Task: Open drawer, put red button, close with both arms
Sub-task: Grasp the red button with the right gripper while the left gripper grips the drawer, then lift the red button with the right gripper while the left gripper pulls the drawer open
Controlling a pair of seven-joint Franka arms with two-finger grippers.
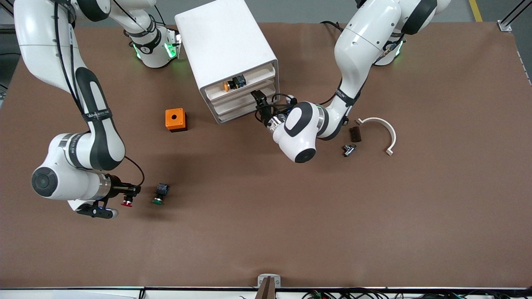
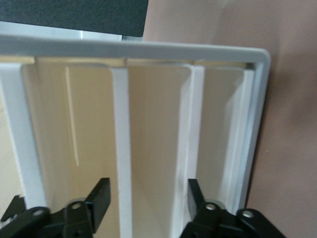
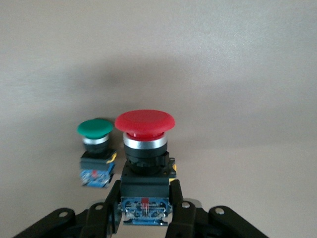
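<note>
the right gripper (image 3: 144,208) pinches the red button (image 3: 144,148) by its blocky body between both fingers, red cap pointing away from the wrist, just beside the green button (image 1: 160,194) toward the right arm's end of the table. the left gripper (image 2: 148,208), fingers spread, is at the front of the cabinet (image 1: 226,45), straddling the edge of a drawer (image 1: 245,103).

Red button (image 3: 144,148) in right claw (image 3: 145,208)

Right pincer (image 1: 129,198) grips red button (image 1: 126,203) (cap down).
</note>
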